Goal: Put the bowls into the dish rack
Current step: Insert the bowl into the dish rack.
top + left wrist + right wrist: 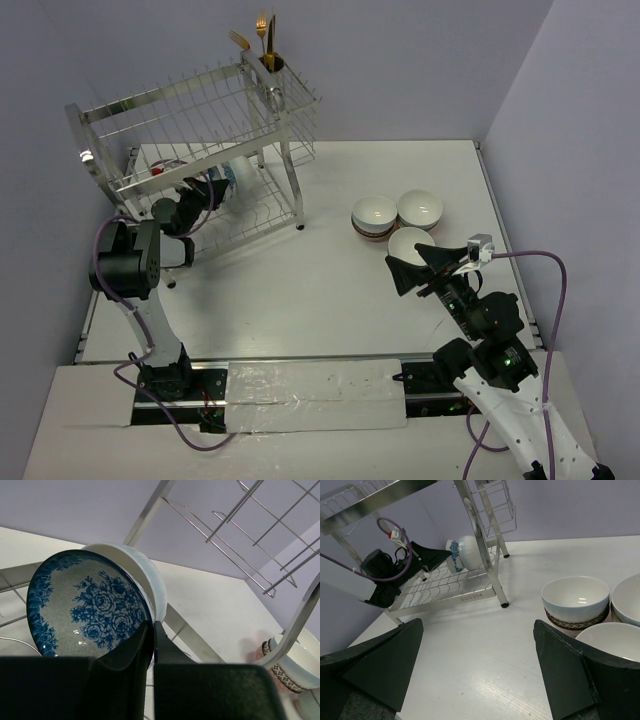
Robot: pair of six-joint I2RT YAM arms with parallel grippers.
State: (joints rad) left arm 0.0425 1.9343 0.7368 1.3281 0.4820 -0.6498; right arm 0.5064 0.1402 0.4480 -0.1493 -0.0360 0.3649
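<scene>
The silver wire dish rack point(190, 110) stands at the back left. My left gripper point(215, 188) reaches into its lower tier and is shut on the rim of a bowl with a blue flower pattern inside point(85, 605). That bowl stands on edge against a white bowl point(145, 575) behind it. Both show in the right wrist view point(462, 552). Three white bowls with brown-patterned bases point(374, 212) point(420, 208) point(408, 243) sit together on the table at the right. My right gripper point(412, 264) is open and empty, hovering just in front of them point(575, 600).
A cutlery cup with gold utensils point(270, 65) sits on the rack's upper back corner. The rack's front leg point(502, 602) stands between the two arms. Walls close the table at the back and right. The table's front edge carries white tape point(310, 395).
</scene>
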